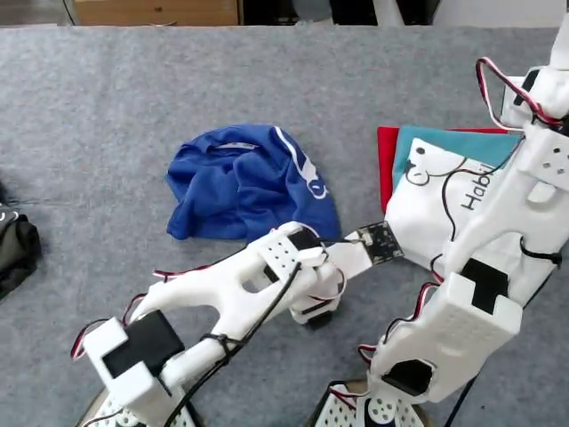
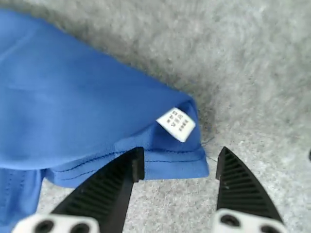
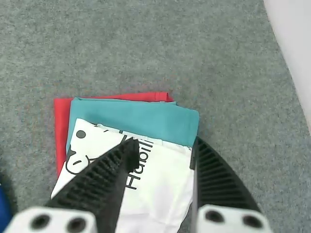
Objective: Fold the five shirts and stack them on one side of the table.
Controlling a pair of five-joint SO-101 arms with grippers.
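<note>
The blue shirt [image 1: 242,182] lies crumpled in a heap near the middle of the grey surface [image 1: 107,98], unfolded, with white trim showing along one edge. In the left wrist view its stitched hem corner [image 2: 182,162], with a small white label [image 2: 176,124] just beside it, sits between the spread fingers [image 2: 109,194] of the left gripper [image 2: 180,162]. They are released and grasp nothing (whether they touch the cloth cannot be told).

Beside the blue shirt, apart from it, three folded shirts are stacked. A red shirt [image 3: 60,128] is at the bottom, a teal shirt [image 3: 141,119] lies on it, and a white shirt [image 3: 155,194] with black print lies on top. The right gripper [image 3: 164,145] hangs over this stack with its fingers [image 3: 216,179] parted and nothing between them. In the high view the right arm [image 1: 480,294] covers part of the stack.

A dark garment [image 1: 16,253] lies bunched at the left edge of the surface, well apart from the rest.
</note>
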